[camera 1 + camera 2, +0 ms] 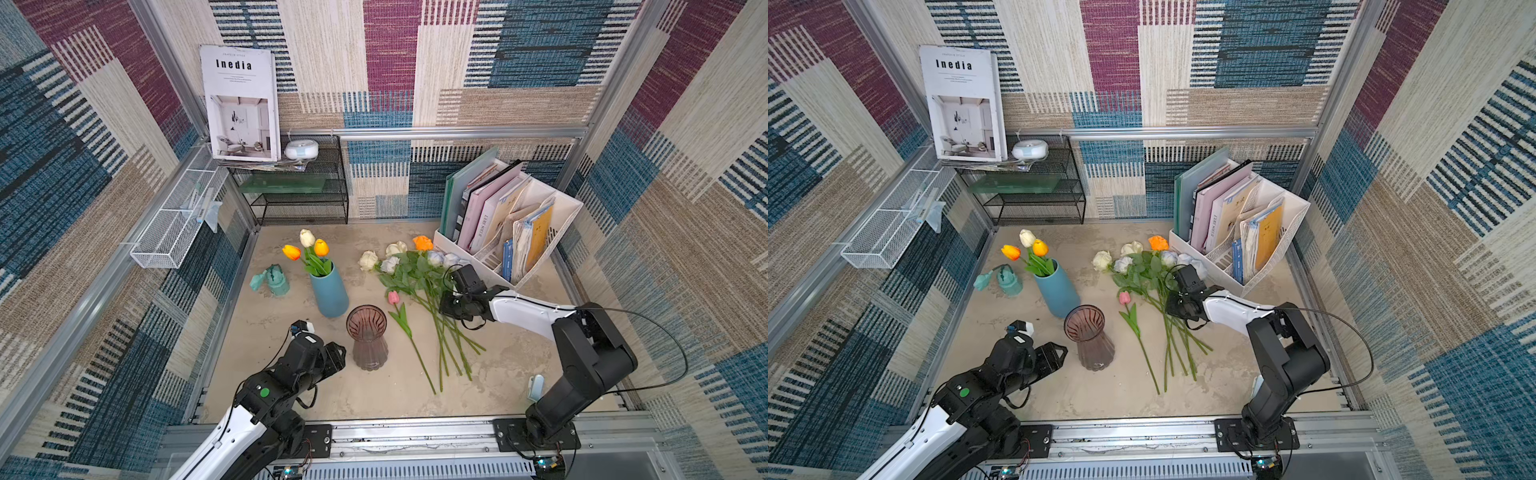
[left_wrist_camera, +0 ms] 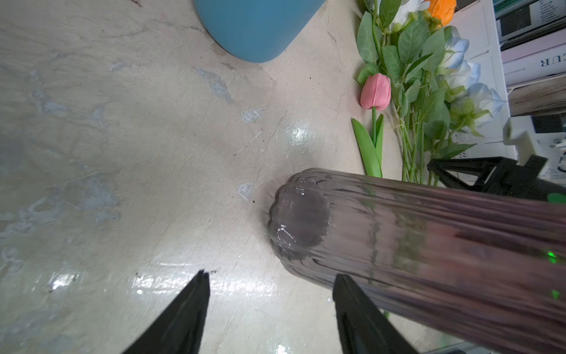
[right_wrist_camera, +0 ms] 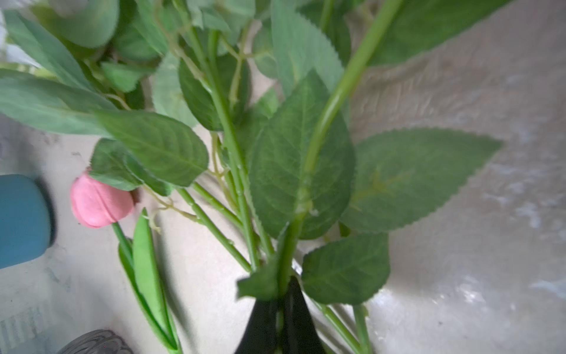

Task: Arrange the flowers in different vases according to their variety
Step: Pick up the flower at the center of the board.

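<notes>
Rose stem (image 3: 324, 122) clamped in right tool (image 3: 283, 294), low in the rose pile (image 1: 415, 270) lying on the counter (image 1: 319, 397), pink tulip (image 1: 393, 297) beside it. Blue vase (image 1: 330, 293) holds three tulips (image 1: 309, 247). Purple vase (image 1: 368, 343) upright; left tool (image 2: 272, 274) released, just beside its base.

Top views overhead facing down, wrist views close, sharing pink tulip (image 2: 375, 91)
</notes>
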You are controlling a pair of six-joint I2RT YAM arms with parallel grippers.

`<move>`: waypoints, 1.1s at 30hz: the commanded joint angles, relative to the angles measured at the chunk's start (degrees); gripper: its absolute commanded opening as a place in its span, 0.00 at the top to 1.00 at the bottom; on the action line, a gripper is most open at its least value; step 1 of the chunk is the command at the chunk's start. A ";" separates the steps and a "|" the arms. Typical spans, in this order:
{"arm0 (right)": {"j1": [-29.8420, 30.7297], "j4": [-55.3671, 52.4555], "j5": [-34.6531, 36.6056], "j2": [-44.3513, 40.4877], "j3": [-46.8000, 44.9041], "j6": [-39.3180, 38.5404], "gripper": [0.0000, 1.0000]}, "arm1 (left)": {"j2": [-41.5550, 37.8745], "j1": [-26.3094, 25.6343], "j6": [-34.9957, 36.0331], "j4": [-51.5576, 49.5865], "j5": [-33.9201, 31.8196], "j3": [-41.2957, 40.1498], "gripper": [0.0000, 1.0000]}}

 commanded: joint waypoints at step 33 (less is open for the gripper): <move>14.15 40.11 -23.00 -14.93 21.62 -11.29 1.00 | -2.49 0.06 -0.17 0.08 -0.99 0.31 0.31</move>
